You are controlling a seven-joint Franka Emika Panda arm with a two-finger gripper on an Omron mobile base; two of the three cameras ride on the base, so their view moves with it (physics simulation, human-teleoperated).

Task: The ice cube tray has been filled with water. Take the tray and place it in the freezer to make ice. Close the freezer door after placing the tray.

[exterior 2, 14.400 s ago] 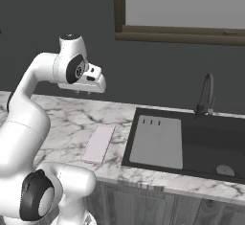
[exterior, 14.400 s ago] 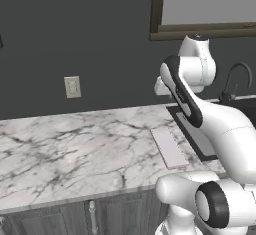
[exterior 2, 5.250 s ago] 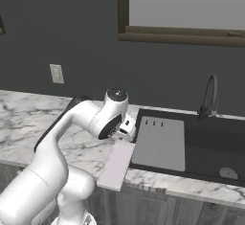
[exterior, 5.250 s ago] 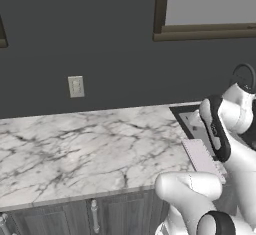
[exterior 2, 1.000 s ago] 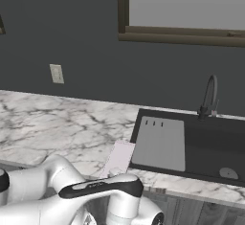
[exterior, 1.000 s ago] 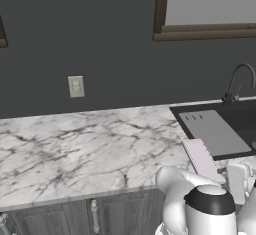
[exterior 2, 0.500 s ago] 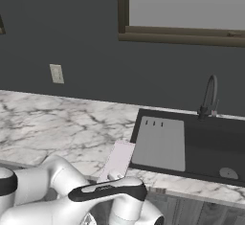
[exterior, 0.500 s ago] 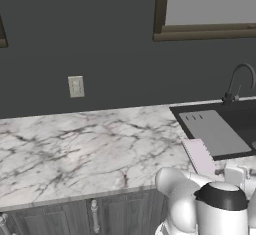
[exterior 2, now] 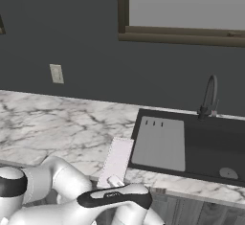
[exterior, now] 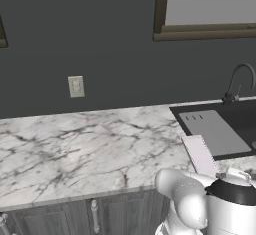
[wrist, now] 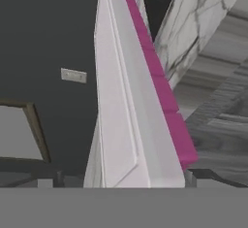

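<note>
One long ice cube tray (wrist: 131, 101) runs lengthwise straight away from my hand, its near end between my fingers at the bench (exterior: 75, 149) edge beside the sink (exterior 2: 191, 142), already gripped and lifted.

From my seat the light is even and flat, with no obvious source. The dark wall (exterior: 100, 39) reads dim; the marble counter (exterior: 75, 154) and window (exterior 2: 186, 4) are bright, without glare. Shadows are faint. The hand view is soft and blocky, the ice cube tray (wrist: 126, 101) blurred close up.
</note>
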